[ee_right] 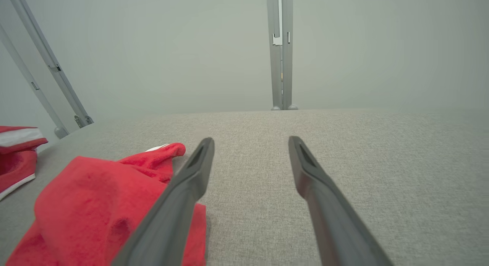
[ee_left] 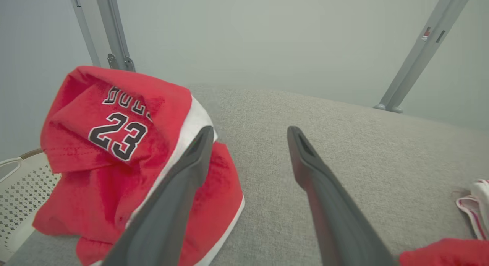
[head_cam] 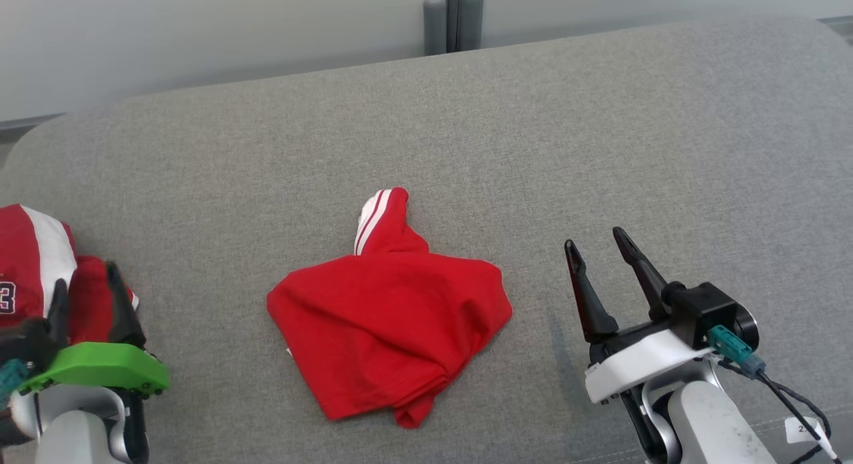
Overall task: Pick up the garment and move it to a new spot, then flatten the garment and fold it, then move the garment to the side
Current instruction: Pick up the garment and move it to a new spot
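The left gripper (head_cam: 86,279) (ee_left: 250,130) has its two dark fingers spread wide with nothing between them. It sits at the lower left of the head view, at the near side of a red-and-white jersey (head_cam: 33,257) (ee_left: 114,117) (a black "23" shows on it). In the left wrist view its left finger crosses in front of the jersey's white stripe; whether it touches the cloth I cannot tell. The right gripper (head_cam: 594,239) (ee_right: 250,140) is likewise spread and empty, over bare fabric at the lower right.

Both work over a grey upholstered cushion (head_cam: 600,117). Its far edge runs along a pale wall and rounds off at the far left and far right corners. A grey post (head_cam: 453,17) rises behind the middle of that edge. The jersey lies bunched at the cushion's left edge, and just past that edge sits a white perforated basket (ee_left: 19,189). Bare cushion spreads wide behind the middle and to its right.

A crumpled red garment (head_cam: 390,317) (ee_right: 95,197) lies in the middle of the cushion, with a white-striped part pointing toward the far edge. It lies between the grippers: near the right gripper but apart from it, and well apart from the left gripper.

Counted: two grippers, two garments, one basket, one cushion.
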Controlling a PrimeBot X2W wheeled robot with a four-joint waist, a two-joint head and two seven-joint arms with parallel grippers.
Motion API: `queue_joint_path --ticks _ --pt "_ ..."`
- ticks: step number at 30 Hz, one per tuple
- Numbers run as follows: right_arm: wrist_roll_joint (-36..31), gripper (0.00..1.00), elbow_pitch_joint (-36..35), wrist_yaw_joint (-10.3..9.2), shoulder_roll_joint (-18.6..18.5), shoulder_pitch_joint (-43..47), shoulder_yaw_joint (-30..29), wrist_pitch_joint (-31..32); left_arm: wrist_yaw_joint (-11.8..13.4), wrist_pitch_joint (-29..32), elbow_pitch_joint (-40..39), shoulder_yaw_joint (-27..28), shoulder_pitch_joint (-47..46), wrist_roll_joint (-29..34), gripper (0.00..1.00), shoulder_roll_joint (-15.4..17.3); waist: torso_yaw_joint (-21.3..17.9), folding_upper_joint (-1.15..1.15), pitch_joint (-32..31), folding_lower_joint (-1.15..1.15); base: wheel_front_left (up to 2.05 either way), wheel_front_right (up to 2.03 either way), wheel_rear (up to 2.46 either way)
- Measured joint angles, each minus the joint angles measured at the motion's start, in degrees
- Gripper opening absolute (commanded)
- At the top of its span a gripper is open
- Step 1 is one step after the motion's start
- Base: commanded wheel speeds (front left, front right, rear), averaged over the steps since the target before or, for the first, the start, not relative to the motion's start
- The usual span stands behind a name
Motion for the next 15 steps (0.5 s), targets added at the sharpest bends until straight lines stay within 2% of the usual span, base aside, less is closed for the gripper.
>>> queue_joint_path --ticks 8,15 --pt "0.5 1.00 0.4 -0.01 0.1 1.8 -0.3 0.0 0.0 0.0 -6.7 -2.8 4.3 2.3 1.00 -3.0 -0.5 0.00 -3.5 0.00 0.00 0.00 0.00" --pt "0.8 1.00 0.8 -0.01 0.1 2.8 0.2 0.0 0.0 0.0 -11.6 -5.8 9.7 3.2 1.00 -4.4 -1.5 0.00 -6.3 0.00 0.00 0.00 0.00"
